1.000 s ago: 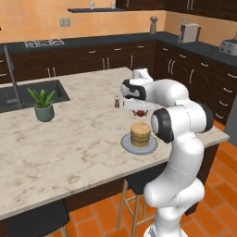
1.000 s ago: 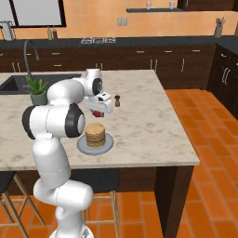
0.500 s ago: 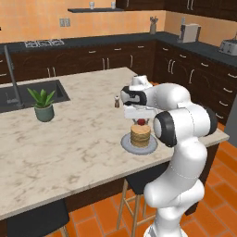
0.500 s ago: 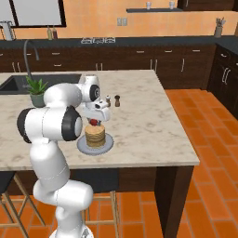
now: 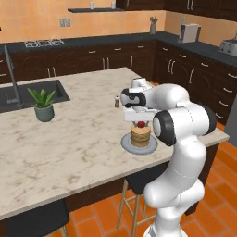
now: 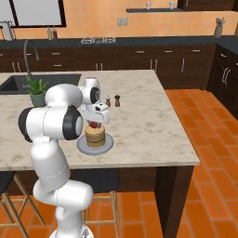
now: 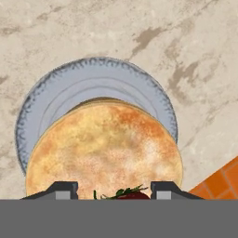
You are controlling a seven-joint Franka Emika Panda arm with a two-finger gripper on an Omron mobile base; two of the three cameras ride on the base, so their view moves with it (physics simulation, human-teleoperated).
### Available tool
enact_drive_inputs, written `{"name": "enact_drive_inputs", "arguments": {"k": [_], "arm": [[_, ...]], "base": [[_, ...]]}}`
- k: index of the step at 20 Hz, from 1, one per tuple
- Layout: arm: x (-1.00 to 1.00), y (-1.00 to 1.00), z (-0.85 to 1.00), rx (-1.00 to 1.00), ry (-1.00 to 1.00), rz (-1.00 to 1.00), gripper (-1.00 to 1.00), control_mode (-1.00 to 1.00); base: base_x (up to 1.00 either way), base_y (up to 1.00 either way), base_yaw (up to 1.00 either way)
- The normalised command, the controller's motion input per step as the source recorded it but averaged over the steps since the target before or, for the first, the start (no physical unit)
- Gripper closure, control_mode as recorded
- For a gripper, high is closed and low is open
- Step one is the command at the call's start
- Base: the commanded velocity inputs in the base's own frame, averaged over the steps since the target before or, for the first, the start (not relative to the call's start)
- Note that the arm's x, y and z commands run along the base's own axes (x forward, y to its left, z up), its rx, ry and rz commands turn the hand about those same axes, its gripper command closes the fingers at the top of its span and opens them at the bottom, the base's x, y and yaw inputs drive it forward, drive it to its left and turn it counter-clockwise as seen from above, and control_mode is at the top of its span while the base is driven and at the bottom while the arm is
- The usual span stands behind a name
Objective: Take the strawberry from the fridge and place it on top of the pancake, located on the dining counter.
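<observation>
A stack of tan-golden pancake (image 5: 140, 135) (image 6: 95, 136) (image 7: 102, 148) rests on a round grey plate (image 5: 126, 143) (image 6: 108, 144) (image 7: 93, 74) near the front edge of the marbled dining counter (image 5: 69, 143) (image 6: 139, 121) (image 7: 195, 56). My gripper (image 5: 140, 121) (image 6: 94, 122) (image 7: 114, 190) points straight down right over the stack, shut on the strawberry (image 5: 140, 124) (image 6: 94, 124) (image 7: 132, 195). The small red fruit with green leaves sits at or just above the top pancake; I cannot tell whether it touches. The fridge is out of view.
A potted plant (image 5: 44, 104) (image 6: 36, 90) stands by the inset sink (image 5: 28, 95) (image 6: 28, 81). Two small shakers (image 5: 117, 102) (image 6: 113, 100) stand just behind the plate. The counter edge and orange tile floor (image 7: 218, 181) lie close to the plate. A stool (image 5: 148, 180) sits under the edge.
The gripper has come down and toward the plate with the strawberry, from beside the shakers to directly above the pancake stack.
</observation>
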Motion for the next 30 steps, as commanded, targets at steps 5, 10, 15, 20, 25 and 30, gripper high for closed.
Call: {"name": "enact_drive_inputs", "arguments": {"k": [5,10,15,20,25,30], "arm": [[0.0,0.01,-0.07,0.0,0.0,0.0,-1.0,-1.0],[0.0,0.0,0.0,0.0,0.0,0.0,-1.0,-1.0],[0.0,0.0,0.0,0.0,0.0,0.0,-1.0,-1.0],[-0.18,0.01,0.54,-0.04,0.0,0.0,-1.0,-1.0],[-0.9,0.26,0.95,-0.01,-0.17,0.0,-1.0,-1.0],[-1.0,0.4,0.34,0.04,-0.18,0.0,-1.0,-1.0]], "base": [[0.0,0.0,0.0],[0.0,0.0,0.0],[0.0,0.0,0.0],[0.0,0.0,0.0],[0.0,0.0,0.0],[0.0,0.0,0.0]]}}
